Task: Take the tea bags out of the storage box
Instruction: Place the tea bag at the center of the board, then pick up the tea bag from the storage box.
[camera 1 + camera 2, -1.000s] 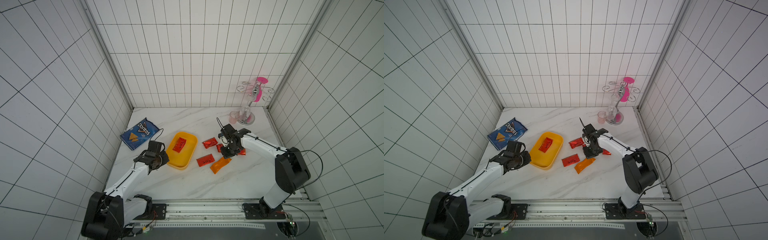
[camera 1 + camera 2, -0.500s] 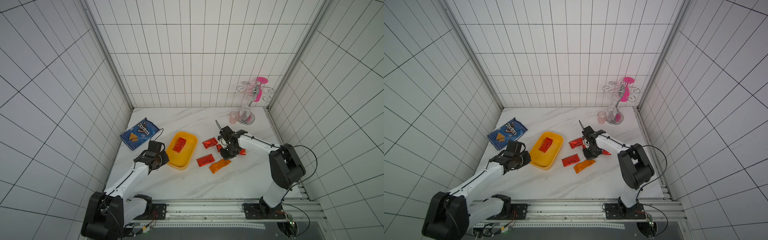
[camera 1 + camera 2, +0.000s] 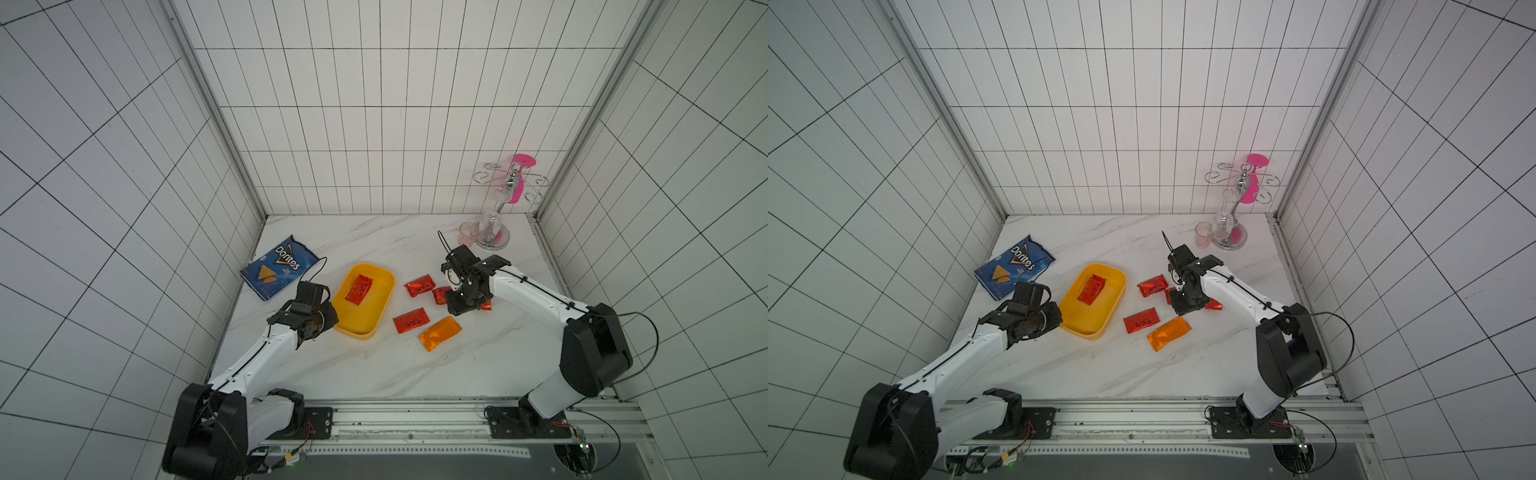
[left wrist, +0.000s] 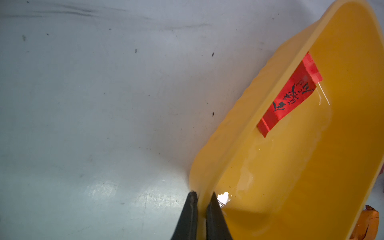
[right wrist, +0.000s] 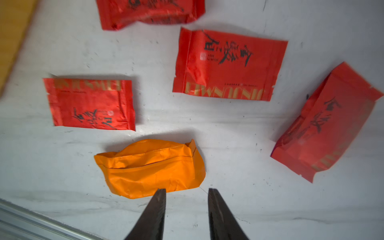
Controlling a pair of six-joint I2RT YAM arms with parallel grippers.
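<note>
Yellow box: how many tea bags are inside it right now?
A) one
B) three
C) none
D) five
A: only one red tea bag lies inside the yellow box.

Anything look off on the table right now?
Nothing spilled or broken. The orange tea bag is creased and bulging, lying askew beside the red tea bags on the table. One red tea bag is left in the yellow box.
</note>
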